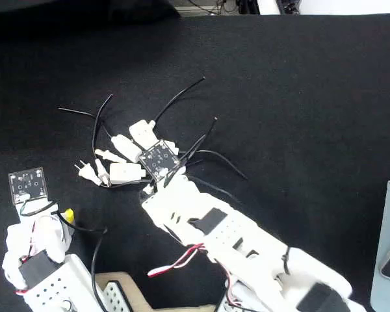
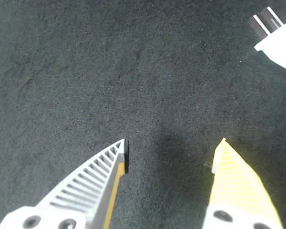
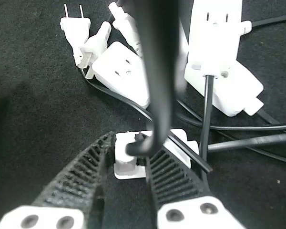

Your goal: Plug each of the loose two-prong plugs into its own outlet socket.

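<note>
The right gripper (image 3: 130,153) has its black ribbed fingers (image 3: 171,174) drawn in on a small white plug (image 3: 126,164), pinching its body from both sides. A thick black cord (image 3: 159,71) rises out of that held plug and runs past the wrist camera, hiding a strip of the parts behind it. The held plug sits near the middle of the black table (image 1: 299,97), at the near edge of a tangle of white parts.

Just beyond the fingers lies a flat white outlet socket (image 3: 124,71), its two slots facing up. Left of it are the loose two-prong plugs (image 1: 86,170), small white bodies with bare metal prongs, lying close together, with thin cords trailing away from the cluster. On the far side of the cluster two more socket blocks (image 3: 214,28) overlap each other. Thin black cords (image 3: 257,141) cross the table between the held plug and these blocks, and one lies over the fingertip. Others fan out across the far side of the table.

A square black circuit board (image 1: 159,159) sits on the right arm's wrist, covering part of the cluster in the high view.

At the near left, the left gripper (image 2: 174,140) is spread wide with nothing between its grey finger and its yellow finger (image 2: 233,176), over bare table. One white plug end (image 2: 276,40) lies beyond the yellow finger, well apart from it.
</note>
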`<state>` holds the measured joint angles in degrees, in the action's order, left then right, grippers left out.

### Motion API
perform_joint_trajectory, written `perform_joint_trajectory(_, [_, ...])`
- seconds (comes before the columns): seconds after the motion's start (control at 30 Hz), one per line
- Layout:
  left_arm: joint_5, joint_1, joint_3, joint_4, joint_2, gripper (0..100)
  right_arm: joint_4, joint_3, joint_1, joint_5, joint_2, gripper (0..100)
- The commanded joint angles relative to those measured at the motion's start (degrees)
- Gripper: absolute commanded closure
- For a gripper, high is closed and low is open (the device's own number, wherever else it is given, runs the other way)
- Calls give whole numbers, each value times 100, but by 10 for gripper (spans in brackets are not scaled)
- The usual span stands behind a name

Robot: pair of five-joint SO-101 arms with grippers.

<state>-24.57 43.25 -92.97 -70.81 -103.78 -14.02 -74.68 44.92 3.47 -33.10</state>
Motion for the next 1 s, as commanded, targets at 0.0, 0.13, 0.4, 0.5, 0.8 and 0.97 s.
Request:
perform_joint_trajectory(0.0, [9,-57,40,105,-53,711,352,215,-70,-53,479,987])
perform_joint_trajectory(0.13, [9,-57,31,105,-53,711,325,215,-70,-53,585,987])
perform_joint_trajectory(0.4, [9,-57,31,105,-53,711,-211,242,-70,-765,637,987])
perform_joint_trajectory(0.5, [9,-57,31,105,-53,711,-378,259,-70,-1037,637,987])
perform_joint_trajectory(0.8, [9,-426,303,9,-53,706,-958,716,26,-1363,338,939])
perform_joint_trajectory(0.97, [35,-1121,857,-369,-44,627,-2391,1481,167,-958,-655,766])
